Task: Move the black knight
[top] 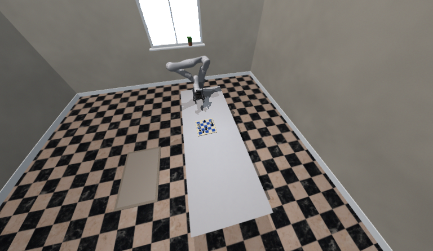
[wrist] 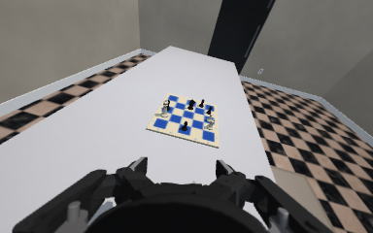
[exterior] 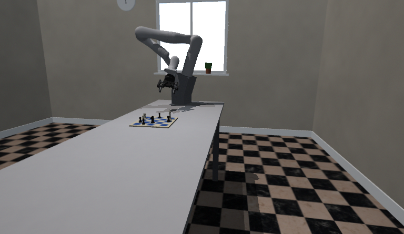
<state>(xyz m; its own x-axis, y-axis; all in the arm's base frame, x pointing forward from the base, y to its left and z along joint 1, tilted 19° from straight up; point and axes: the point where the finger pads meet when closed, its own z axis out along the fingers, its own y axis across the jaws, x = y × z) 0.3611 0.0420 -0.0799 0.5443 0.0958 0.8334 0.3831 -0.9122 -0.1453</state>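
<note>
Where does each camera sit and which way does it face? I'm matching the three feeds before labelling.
Top: high near the ceiling, looking down at the table, chessboard and whole arm.
Exterior: at the table's far end, facing the window; arm and open gripper show.
Wrist: on the gripper, facing along the table; only its spread jaws show.
All three share the chessboard.

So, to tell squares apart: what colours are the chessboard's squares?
Blue and cream squares on the chessboard, inside a cream border; the wrist view shows it best.
</note>
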